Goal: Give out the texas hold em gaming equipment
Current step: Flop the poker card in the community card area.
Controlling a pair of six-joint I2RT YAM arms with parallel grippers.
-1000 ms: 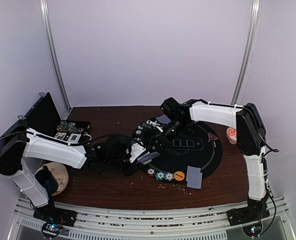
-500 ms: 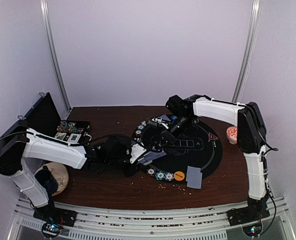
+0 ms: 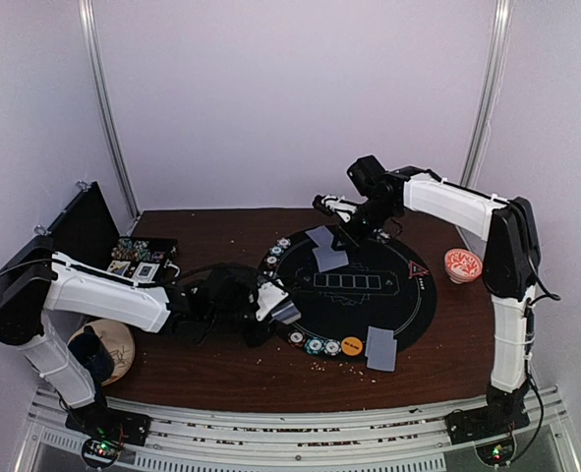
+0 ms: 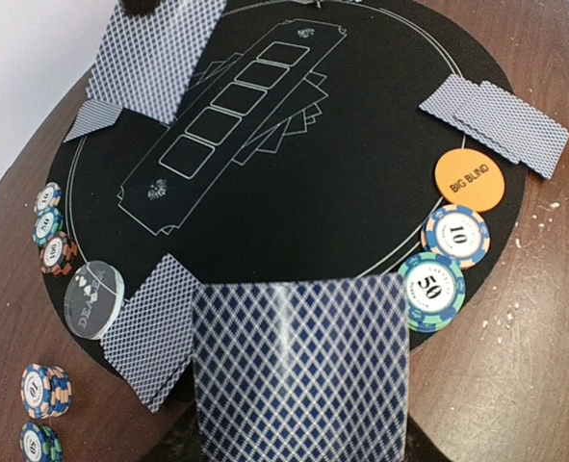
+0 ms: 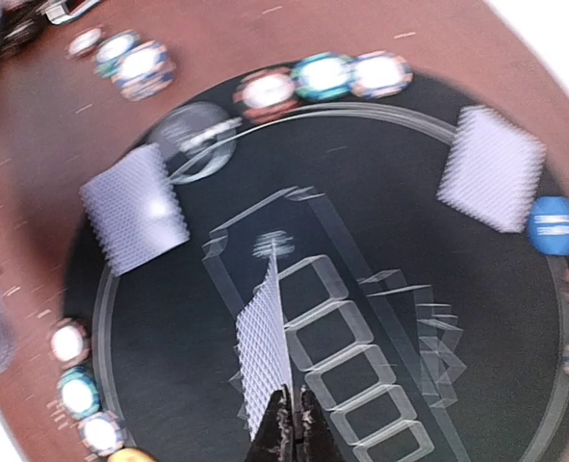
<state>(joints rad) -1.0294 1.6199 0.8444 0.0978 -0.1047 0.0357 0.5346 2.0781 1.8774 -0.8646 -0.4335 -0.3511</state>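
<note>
My left gripper is at the near left rim of the black mat, shut on a deck of blue-backed cards that hides its jaws. My right gripper is above the far side of the mat, shut on one card seen edge-on; that card also shows in the top view. Small card piles lie on the mat at the near right, by the deck and at the far edge. The orange disc and three striped chips sit at the rim.
More chips and a clear dealer disc line the left rim. A blue disc, a red triangle marker, a red-and-white bowl, a chip tray, an open black case and a wooden disc are around.
My right gripper has moved from beside the left gripper's deck up and back to the far right with one card. The left arm has stayed still.
</note>
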